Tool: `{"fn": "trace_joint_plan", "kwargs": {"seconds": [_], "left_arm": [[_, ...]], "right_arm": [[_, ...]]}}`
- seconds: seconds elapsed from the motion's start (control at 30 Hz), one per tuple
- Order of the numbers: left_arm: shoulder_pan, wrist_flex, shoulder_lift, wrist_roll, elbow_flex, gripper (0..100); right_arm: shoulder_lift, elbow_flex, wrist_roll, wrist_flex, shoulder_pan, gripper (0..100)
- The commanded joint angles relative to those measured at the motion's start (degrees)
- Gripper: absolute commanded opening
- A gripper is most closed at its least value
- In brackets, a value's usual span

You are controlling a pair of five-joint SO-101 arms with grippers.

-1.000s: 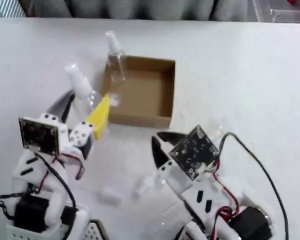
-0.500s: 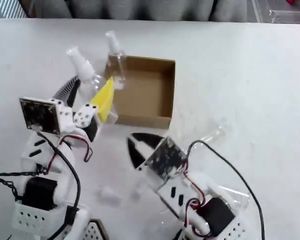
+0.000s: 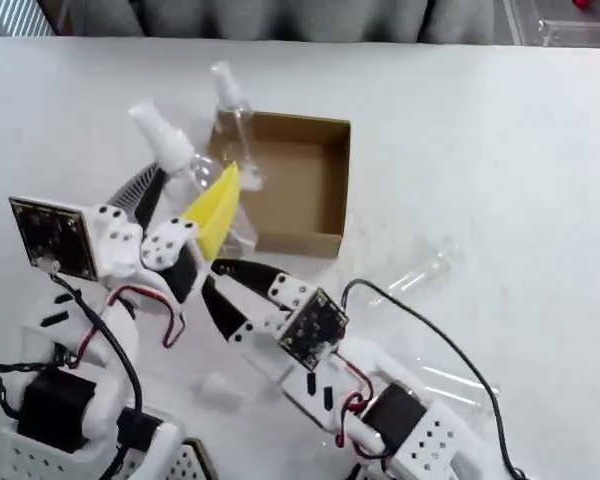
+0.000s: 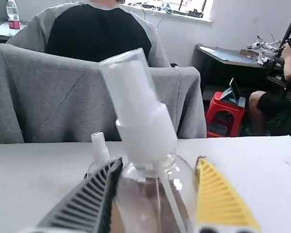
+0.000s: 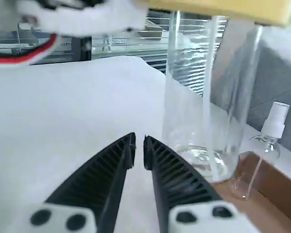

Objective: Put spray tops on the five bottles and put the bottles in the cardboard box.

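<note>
Left gripper (image 4: 159, 165) was clamped on a capped spray bottle (image 3: 168, 145), its grey and yellow fingers pressing the clear shoulder just under the white spray top. You could judge that bottle light, thin-walled, empty and smooth, so likely to slip or pivot if squeezed high up. The body below the shoulder was the safer place to hold it. The pump head looked likely to pull loose if you lifted the bottle by it.

Just past the fingertips stood a second capped bottle (image 3: 230, 112), upright in the far left corner of the cardboard box (image 3: 290, 240). The held bottle hung tilted over that same edge of the box.

Right gripper (image 5: 138, 143) sat close beneath the left one, its black fingers drawn almost together with nothing between them.

Counted outward, you had two capped bottles and one box. One bare bottle (image 3: 427, 268) lay on its side, well off beyond the right arm. Faint clear lines nearer that arm's base might have been another bottle. One small white piece (image 3: 218, 387) near the bases was possibly a loose spray top. Five bottles could not be confirmed.
</note>
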Motion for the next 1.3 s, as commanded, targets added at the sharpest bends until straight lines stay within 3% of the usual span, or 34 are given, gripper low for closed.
{"fn": "trace_joint_plan", "kwargs": {"seconds": [0.0,0.23,0.4,0.6,0.9,1.07,1.27], "left_arm": [[1.71,1.76,-0.13,0.7,-3.43,2],[1.89,1.76,-0.13,0.7,-3.34,2],[1.36,-0.44,0.31,0.62,-2.29,2],[-3.21,-9.85,0.4,-0.53,4.92,2],[-6.99,-20.75,5.23,-7.82,13.01,2],[-8.4,-30.15,16.92,-7.91,13.01,2],[-8.31,-39.21,27.91,-7.91,12.92,2]], "right_arm": [[3.21,-0.88,-0.7,-3.47,0.84,1.6],[5.67,-0.62,-0.62,-6.2,8.66,1.6],[4.26,0.7,-0.62,-2.15,7.69,1.6],[-1.19,1.49,-0.62,9.71,5.85,1.5],[-7.96,1.76,-0.53,27.38,16.57,1.5],[-8.4,2.64,-0.53,29.58,21.14,1.6],[-8.4,8.44,-0.62,24.92,28.35,1.6]]}}
